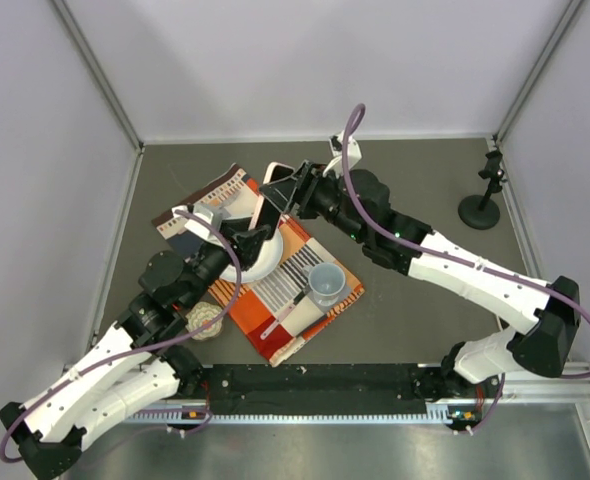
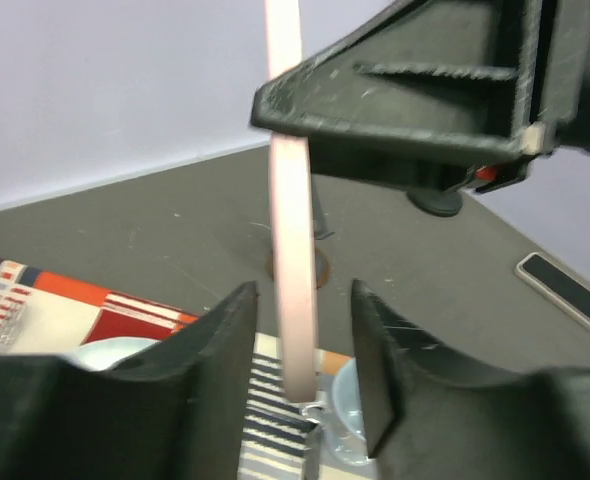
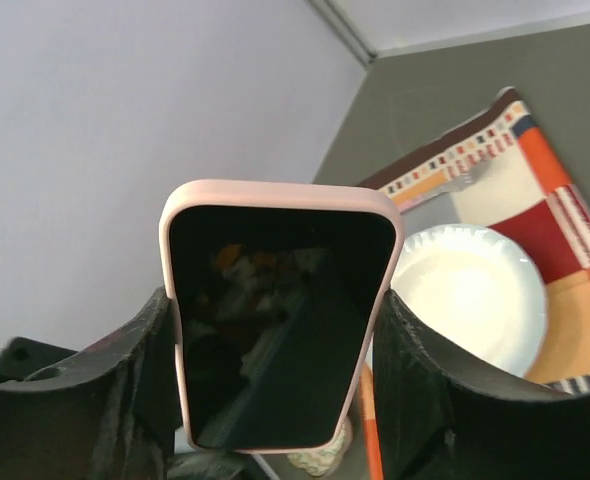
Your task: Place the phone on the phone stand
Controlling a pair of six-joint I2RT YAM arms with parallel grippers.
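Observation:
The phone [image 1: 272,187], dark-screened in a pink case, is held upright in the air above the placemat. My right gripper [image 1: 283,196] is shut on its two long edges; the right wrist view shows the screen [image 3: 275,330] between the fingers [image 3: 410,370]. My left gripper [image 1: 254,237] is open just below it. In the left wrist view the phone [image 2: 290,250] shows edge-on between my left fingers [image 2: 225,340], with a gap on each side. A black object stands at the far right of the table, well away from both grippers.
A striped orange and white placemat [image 1: 295,300] holds a white plate [image 1: 263,255], a grey cup [image 1: 325,283] and cutlery [image 1: 285,318]. A lumpy beige object [image 1: 205,320] lies beside the left arm. A small dark flat device [image 2: 565,290] lies on the table. White walls enclose the table.

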